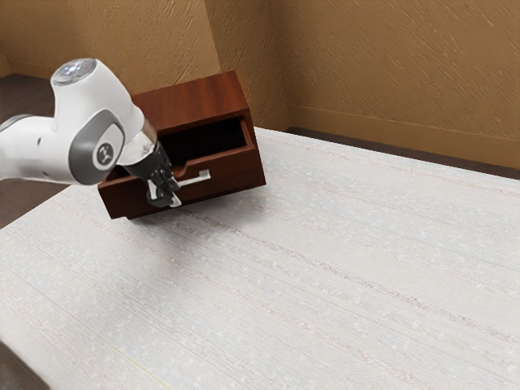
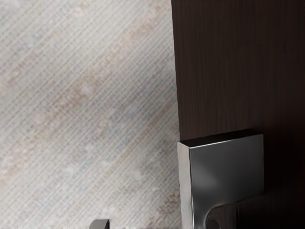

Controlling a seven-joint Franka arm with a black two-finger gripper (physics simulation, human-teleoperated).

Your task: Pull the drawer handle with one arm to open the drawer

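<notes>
So the black two-finger pincer is right up against the front of the dark reddish-brown wooden drawer, at the near end of the slim silver metal bar handle. The key relation: the handle's long axis runs along the drawer front, leading away from the pincer toward the exterior view's right, so the pincer sits at one tip of the bar and not its middle. I honestly can't tell whether the pincer is clamped on the bar or just sitting against it, since the black bits blend together there. In the wrist view the handle's square shiny mounting block is just under the hand, with the dark drawer front running past it and the pale whitewashed wood counter off to the other side. The drawer looks partly out: there's a dark open gap behind the pincer, between the drawer front and the boxy reddish-brown wooden cabinet. My guess is the pull has to go straight away from the cabinet, square to the bar, and pulling from the bar's end could twist the whole cabinet on the counter instead of sliding the drawer. Nothing else stands near the pincer. The white and grey robot arm comes in from behind it, on the exterior view's left.
</notes>
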